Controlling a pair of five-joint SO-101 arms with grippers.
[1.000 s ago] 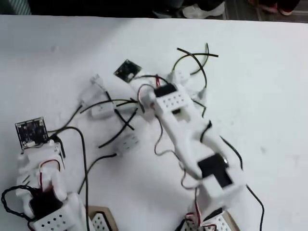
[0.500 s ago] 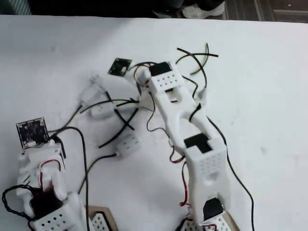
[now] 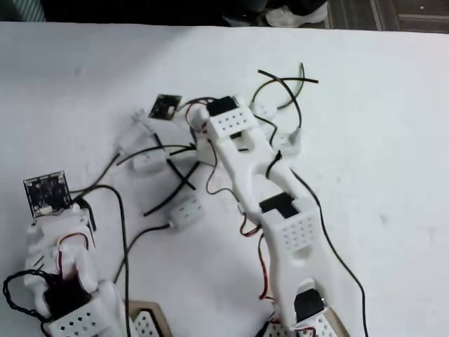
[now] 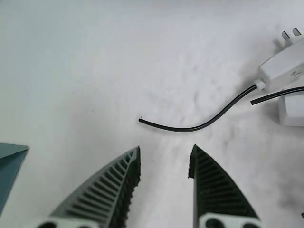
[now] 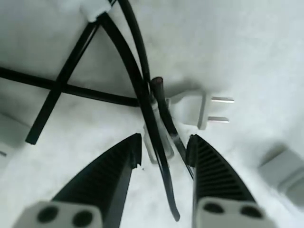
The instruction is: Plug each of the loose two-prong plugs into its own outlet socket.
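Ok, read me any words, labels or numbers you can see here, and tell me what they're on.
None readable.
White plug: a faint mark on its body, too small to read.
Black circuit board: pale specks, too blurred to read.

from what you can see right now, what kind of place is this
Probably a robotics test bench or lab: a plain white table, two small white robot arms, and loose two-prong plugs on cut-off black cords.
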